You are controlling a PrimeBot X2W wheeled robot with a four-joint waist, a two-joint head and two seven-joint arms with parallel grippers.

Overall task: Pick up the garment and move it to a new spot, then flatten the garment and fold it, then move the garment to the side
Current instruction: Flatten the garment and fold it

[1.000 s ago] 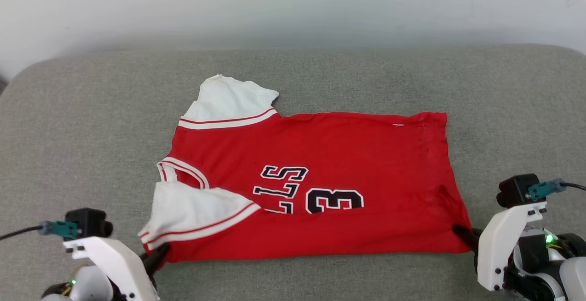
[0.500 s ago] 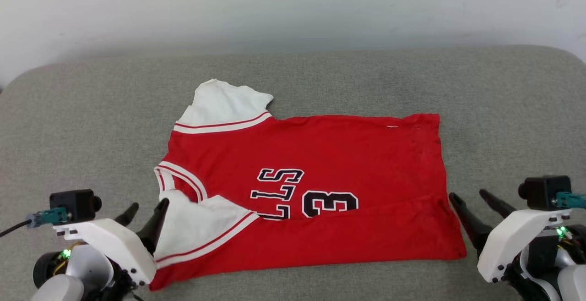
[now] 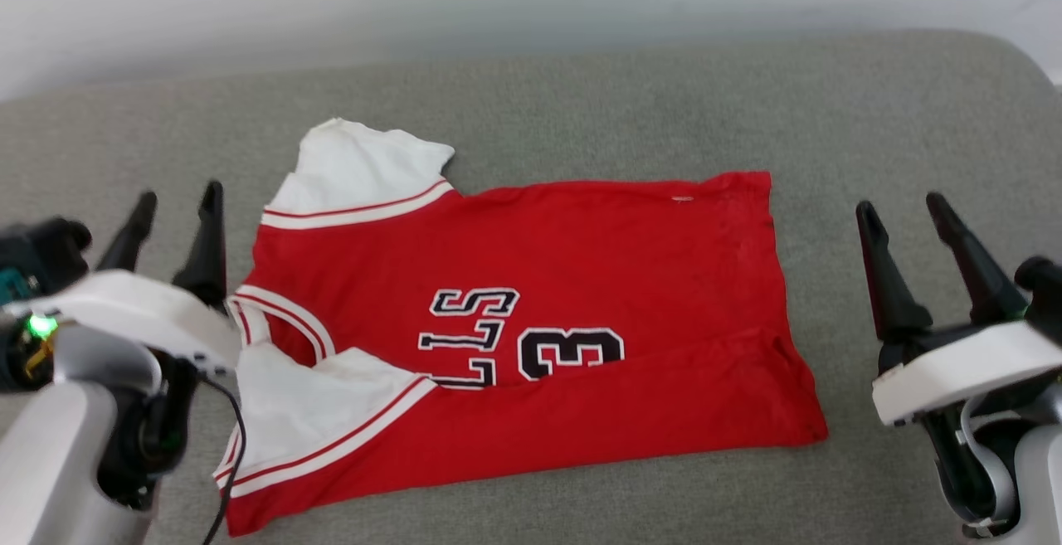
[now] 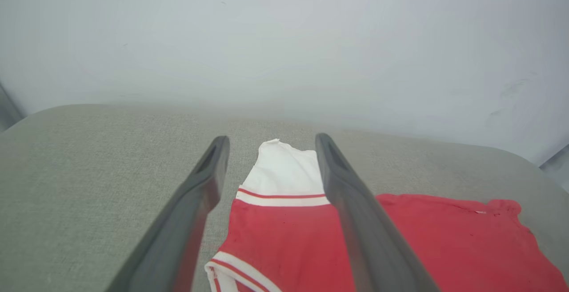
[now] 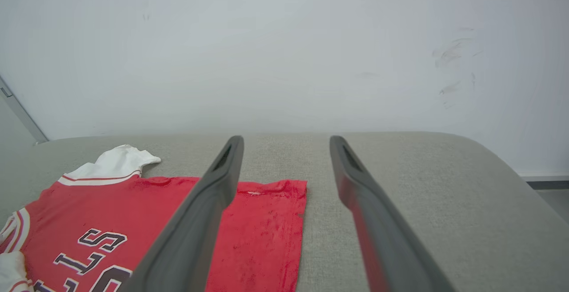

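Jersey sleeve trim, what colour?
Sleeve trim: white with a thin red stripe. Clearest in the head view.

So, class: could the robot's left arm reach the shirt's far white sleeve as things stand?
Probably yes. The left gripper is open, holds nothing, and sits just beside the far sleeve; only bare cushion lies between them.

Right gripper (image 5: 285,141): two dark fingers, spread wide, pointing toward the white wall (image 5: 284,52).
Red jersey (image 5: 102,207): lies flat on the grey cushion (image 5: 422,185), left of centre, with its hem edge between the fingers.
White sleeve (image 5: 115,161): far corner, striped trim.
Black lettering (image 5: 95,243): white-outlined, partly cut off.
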